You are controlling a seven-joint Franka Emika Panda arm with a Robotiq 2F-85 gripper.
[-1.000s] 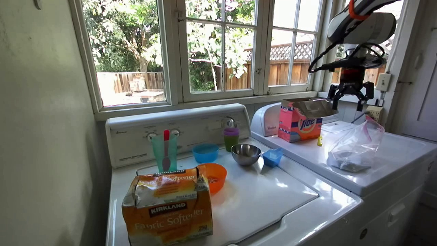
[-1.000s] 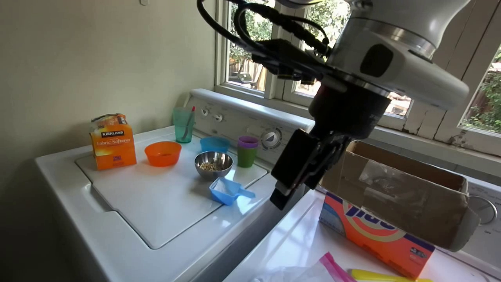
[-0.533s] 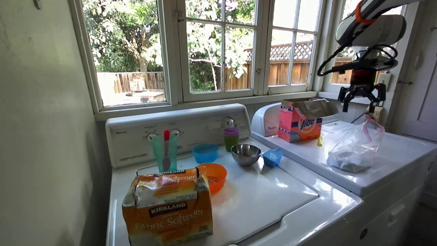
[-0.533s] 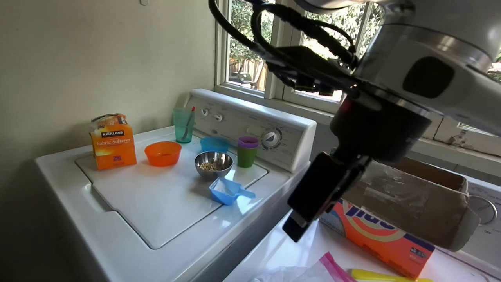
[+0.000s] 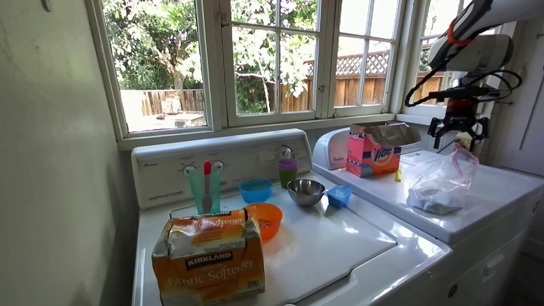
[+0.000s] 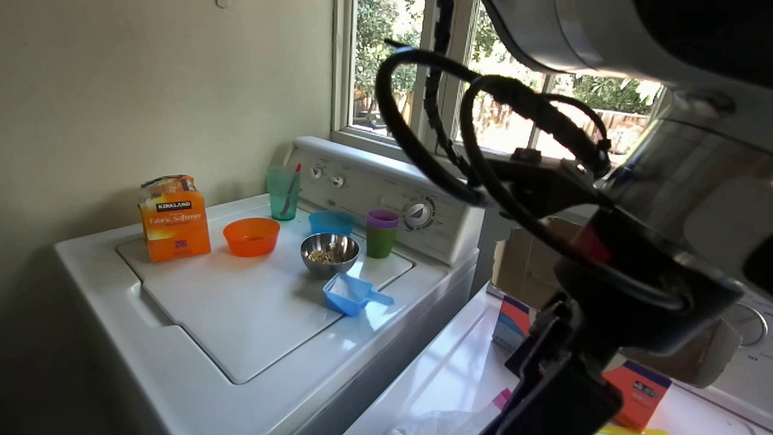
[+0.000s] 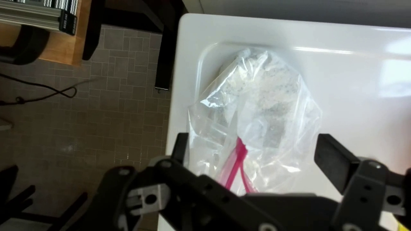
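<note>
My gripper (image 5: 455, 143) is open and empty, above and slightly behind the clear plastic bag (image 5: 442, 193) in an exterior view. In the wrist view the jaws (image 7: 255, 149) are spread wide, with the bag (image 7: 273, 86) below and between them. The bag has a pink zip edge (image 7: 237, 157) and holds pale, speckled powder. It sits on the white right-hand machine (image 5: 505, 182), near its edge. A Tide box (image 5: 374, 157) with open flaps stands behind and left of the bag. A yellow object (image 5: 398, 175) lies by the box. In an exterior view the arm partly hides the box (image 6: 640, 389).
The washer (image 6: 241, 320) bears a steel bowl (image 6: 329, 257) with grainy bits, a blue scoop (image 6: 350, 295) with white powder, an orange bowl (image 6: 251, 237), a blue bowl (image 6: 331, 222), green-purple cups (image 6: 382, 235), a teal cup (image 6: 282, 193) with red spoon, and a Kirkland box (image 6: 175, 223).
My gripper has moved rightward and lower in both exterior views, away from the Tide box and over toward the bag. It stays open. The objects have not moved.
</note>
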